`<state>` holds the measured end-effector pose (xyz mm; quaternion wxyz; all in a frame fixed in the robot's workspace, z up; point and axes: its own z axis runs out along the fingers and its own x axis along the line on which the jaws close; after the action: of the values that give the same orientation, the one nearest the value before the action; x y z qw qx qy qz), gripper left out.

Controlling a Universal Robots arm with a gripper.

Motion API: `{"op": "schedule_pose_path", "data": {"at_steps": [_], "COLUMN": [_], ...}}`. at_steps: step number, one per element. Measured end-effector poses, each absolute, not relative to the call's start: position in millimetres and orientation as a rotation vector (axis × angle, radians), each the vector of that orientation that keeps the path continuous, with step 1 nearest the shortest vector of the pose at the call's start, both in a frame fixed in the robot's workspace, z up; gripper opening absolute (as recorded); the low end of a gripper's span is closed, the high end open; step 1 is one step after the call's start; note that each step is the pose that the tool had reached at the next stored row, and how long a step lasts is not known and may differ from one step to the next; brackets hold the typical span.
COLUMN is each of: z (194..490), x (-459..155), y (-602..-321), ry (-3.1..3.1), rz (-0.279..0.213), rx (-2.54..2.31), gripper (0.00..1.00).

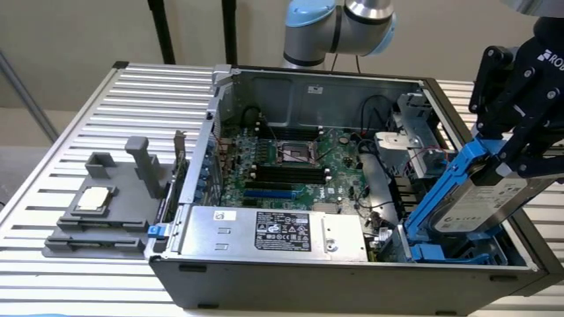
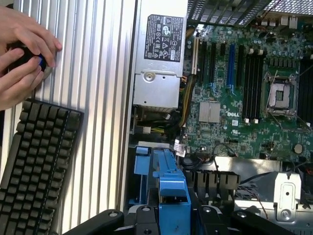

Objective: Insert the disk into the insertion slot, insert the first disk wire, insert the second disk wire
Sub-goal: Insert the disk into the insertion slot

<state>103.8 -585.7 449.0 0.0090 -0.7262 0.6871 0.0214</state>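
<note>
The disk, framed by its blue carrier, is hanging tilted over the insertion slot, not seated. The pincer is clamping the disk's upper end. The slot is sitting in the case corner, just beside the power-supply box. The case wall is running close along the disk's outer edge. Loose wires are lying inside the case near the slot. Outside the case, the wrist view is showing a person's hands and a keyboard on the tabletop. The exterior view is showing a grey fixture beyond the box.
</note>
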Motion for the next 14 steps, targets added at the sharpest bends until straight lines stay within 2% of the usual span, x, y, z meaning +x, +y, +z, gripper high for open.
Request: {"op": "schedule_pose_path", "data": {"at_steps": [14], "z": [447.0], "x": [104.5], "y": [-588.0], "ry": [2.139], "rz": [0.079], "rx": [-2.267], "gripper": [0.32]}}
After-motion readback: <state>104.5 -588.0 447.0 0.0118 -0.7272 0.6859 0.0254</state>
